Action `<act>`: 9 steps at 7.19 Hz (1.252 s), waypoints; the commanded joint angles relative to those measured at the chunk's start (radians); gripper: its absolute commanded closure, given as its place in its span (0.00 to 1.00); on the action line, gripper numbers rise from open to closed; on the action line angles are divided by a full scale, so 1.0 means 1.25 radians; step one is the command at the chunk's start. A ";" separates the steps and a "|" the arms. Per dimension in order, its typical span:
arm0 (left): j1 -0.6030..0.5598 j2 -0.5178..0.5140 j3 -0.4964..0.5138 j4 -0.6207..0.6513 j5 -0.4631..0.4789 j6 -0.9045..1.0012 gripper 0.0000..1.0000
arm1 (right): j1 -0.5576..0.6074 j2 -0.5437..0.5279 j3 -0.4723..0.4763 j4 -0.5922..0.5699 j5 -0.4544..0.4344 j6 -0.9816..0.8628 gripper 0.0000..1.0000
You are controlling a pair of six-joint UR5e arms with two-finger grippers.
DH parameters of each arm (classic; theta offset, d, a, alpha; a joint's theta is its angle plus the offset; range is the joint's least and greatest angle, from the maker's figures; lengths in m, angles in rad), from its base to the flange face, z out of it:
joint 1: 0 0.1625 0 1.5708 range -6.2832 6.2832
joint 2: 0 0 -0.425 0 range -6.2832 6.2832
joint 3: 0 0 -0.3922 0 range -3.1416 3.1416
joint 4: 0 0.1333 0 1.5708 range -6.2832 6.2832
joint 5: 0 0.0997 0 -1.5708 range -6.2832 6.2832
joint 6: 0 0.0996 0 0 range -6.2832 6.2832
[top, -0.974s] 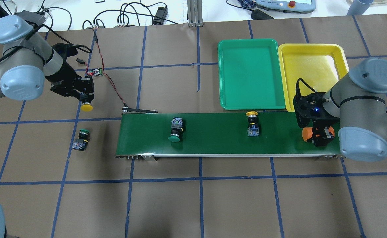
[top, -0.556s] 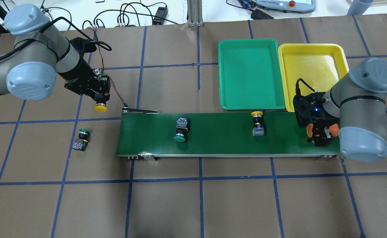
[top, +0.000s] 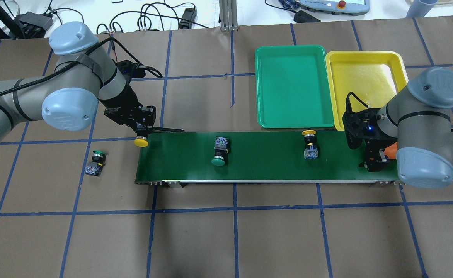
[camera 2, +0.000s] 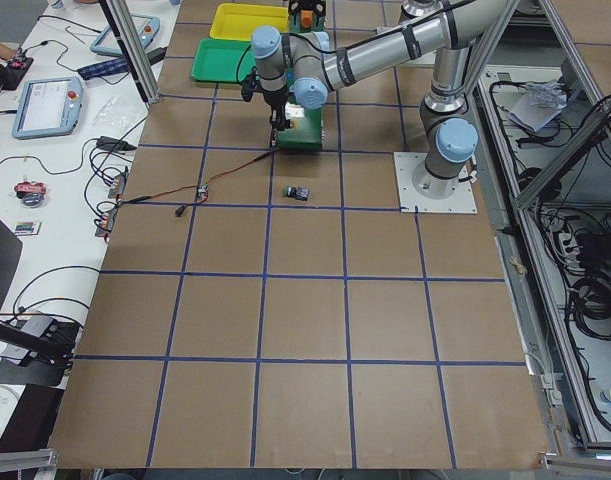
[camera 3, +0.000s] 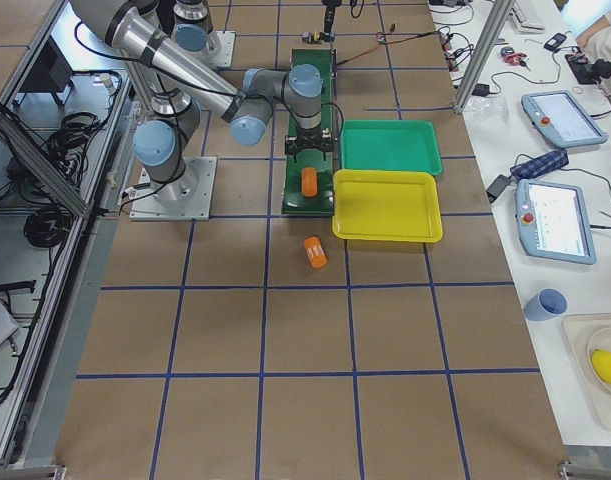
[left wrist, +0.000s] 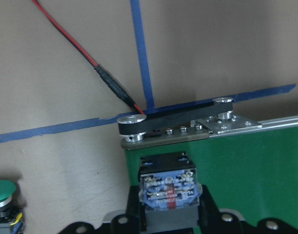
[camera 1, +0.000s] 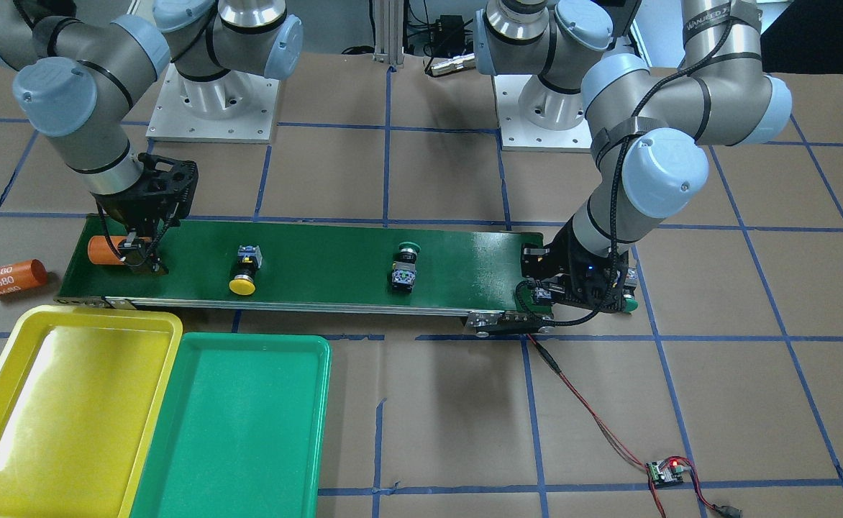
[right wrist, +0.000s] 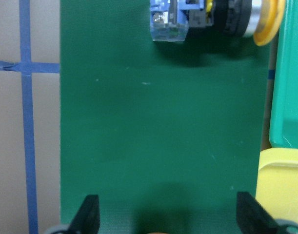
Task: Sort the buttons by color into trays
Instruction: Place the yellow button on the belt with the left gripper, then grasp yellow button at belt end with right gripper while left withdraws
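Note:
My left gripper [top: 142,132] is shut on a yellow-capped button [top: 140,142] and holds it over the left end of the conveyor belt [top: 265,170]. The left wrist view shows its grey-blue block [left wrist: 168,192] between the fingers. A green-capped button [top: 219,153] and a second yellow-capped button [top: 310,145] lie on the belt. Another green-capped button [top: 95,164] lies on the table left of the belt. My right gripper [top: 375,160] is open over the belt's right end, empty [right wrist: 168,219]. The green tray [top: 294,116] and yellow tray [top: 365,58] sit behind the belt.
An orange cylinder [camera 1: 105,250] lies on the belt beside my right gripper. A second orange cylinder marked 4680 [camera 1: 11,278] lies on the table past the belt's end. A red-black wire [top: 128,94] and small circuit board [camera 1: 666,471] lie near the belt's left end.
My left arm has carried the yellow-capped button rightward to the belt's left end. The two buttons and the orange cylinder on the belt have shifted right. My right arm has stayed still.

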 commanded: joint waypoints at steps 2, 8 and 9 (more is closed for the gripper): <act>-0.007 -0.002 -0.032 0.003 0.003 0.037 1.00 | 0.000 0.005 -0.001 -0.003 0.003 0.348 0.00; -0.004 -0.008 -0.047 0.006 0.003 0.035 0.02 | 0.002 0.004 -0.024 0.041 0.047 1.028 0.00; -0.007 -0.001 -0.041 0.004 -0.001 0.027 0.00 | 0.011 0.008 -0.024 0.040 0.046 1.078 0.00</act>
